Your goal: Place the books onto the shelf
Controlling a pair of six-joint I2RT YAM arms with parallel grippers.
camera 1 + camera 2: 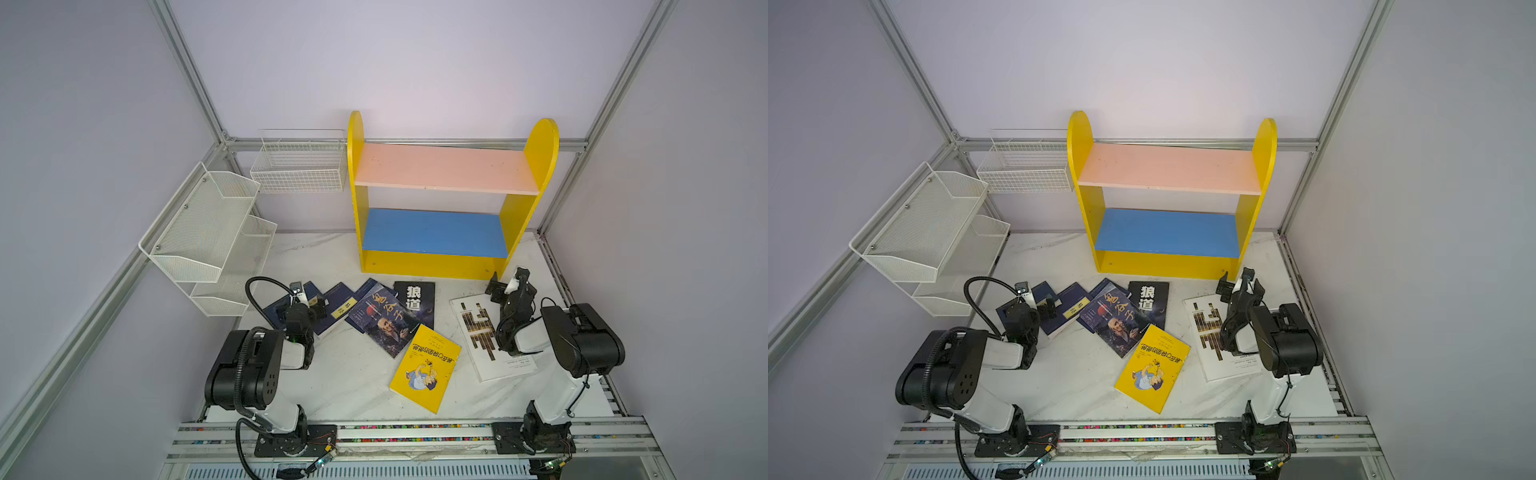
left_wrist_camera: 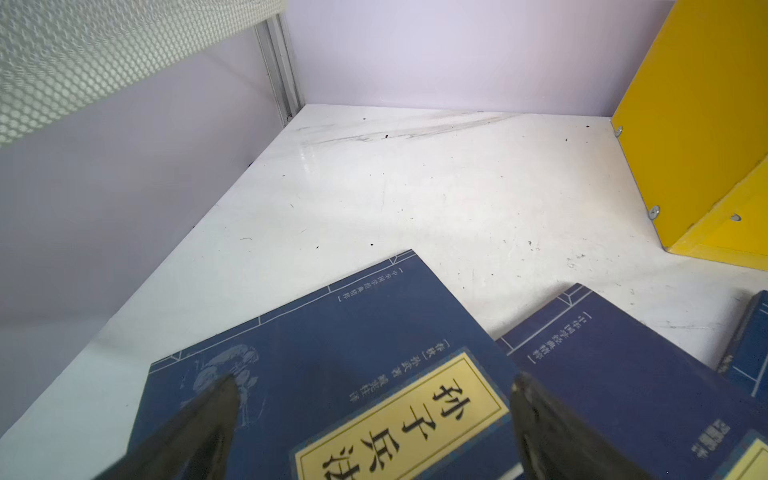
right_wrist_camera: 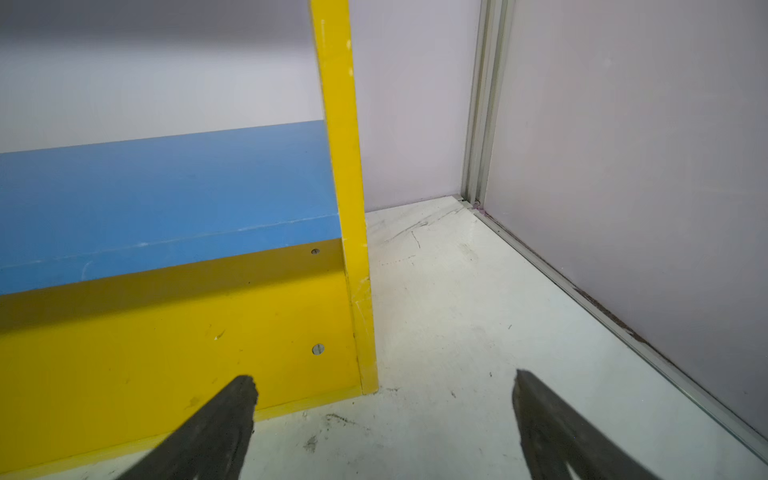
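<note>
Left wrist view puts us right over the outermost navy book [image 2: 332,332]. The left gripper [image 2: 374,386] hangs close over its cover with the jaws spread wide and nothing between them. We read the yellow title label [image 2: 415,415] as running along the book's long axis, and that axis lies slantwise to the line between the two fingertips [image 2: 224,399], closer to along it than across it. In a top view the same axis runs from near-left to far-right, its head end aimed towards the left foot of the shelf [image 1: 436,266], which stands beyond and to the right of this gripper. So we judge the coming move to turn on that slant: the wrist likely has to turn before the jaws can take the book across its short side or by an edge.

All seven books [image 1: 384,322] lie flat on the table [image 1: 353,374] in front of the shelf; the pink board [image 1: 444,168] and blue board [image 1: 432,230] are bare. The left arm is plainly nearer the three navy ones. The right gripper [image 3: 384,382], also wide open and empty, hovers over bare table beside the shelf's right foot. The white book [image 1: 478,332] lies behind it, under its arm, long axis running roughly near to far.
</note>
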